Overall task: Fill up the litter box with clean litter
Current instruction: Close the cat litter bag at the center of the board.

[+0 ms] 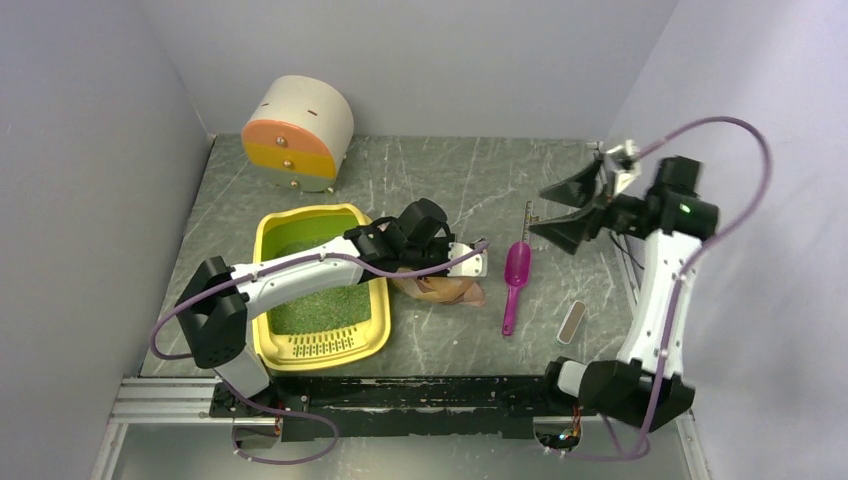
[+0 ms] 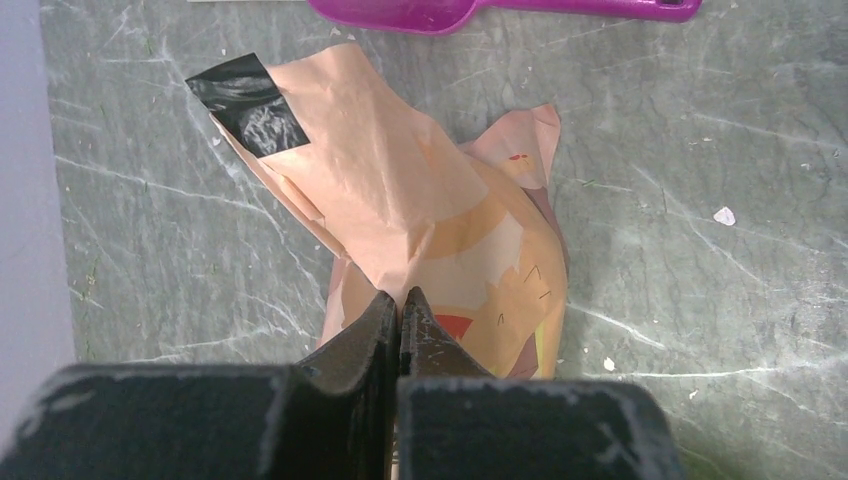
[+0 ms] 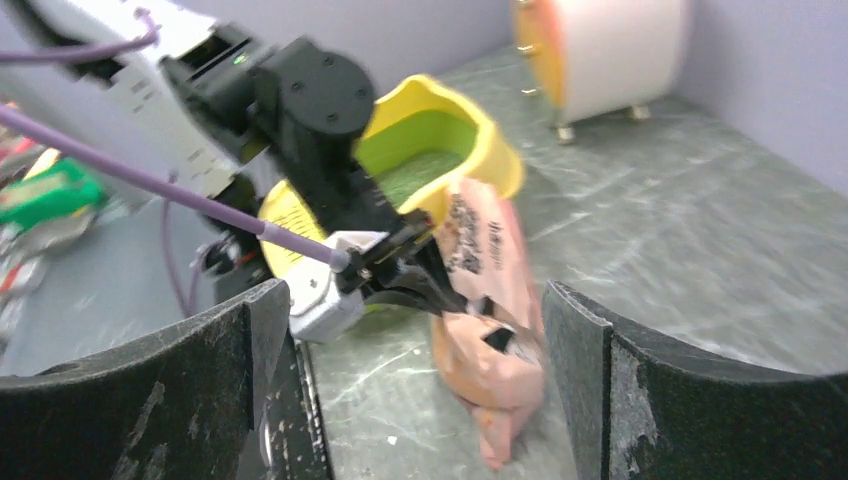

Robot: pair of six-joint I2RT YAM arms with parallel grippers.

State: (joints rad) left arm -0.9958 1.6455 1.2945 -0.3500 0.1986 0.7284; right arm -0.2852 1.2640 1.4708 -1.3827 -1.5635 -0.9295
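In the upper left of the top view a white cylinder with an orange end stood at the back of the worktop, well apart from the work and seemingly just out of the way. Below it, left of centre, the litter box lay flat with its slotted grille toward the bottom of the frame. That left the long open side facing the middle, probably so a pour could come in from there. The clean litter already covered what showed of its floor in a speckled green layer; the left arm crossed over the tray and hid part of it.

Just right of the box's rim, the left claw was clamped on the pink-beige bag, its 2 fingers pressed together on the paper. The right wrist view showed the bag hanging crumpled from that pinch, low end near the worktop. It looked slack and largely emptied, so it was likely being set aside beside the box.

Right of centre the magenta scoop lay untouched, bowl toward the top. At the upper right the right claw hung with jaws wide apart, holding nothing, apparently drawn back to give the bag room
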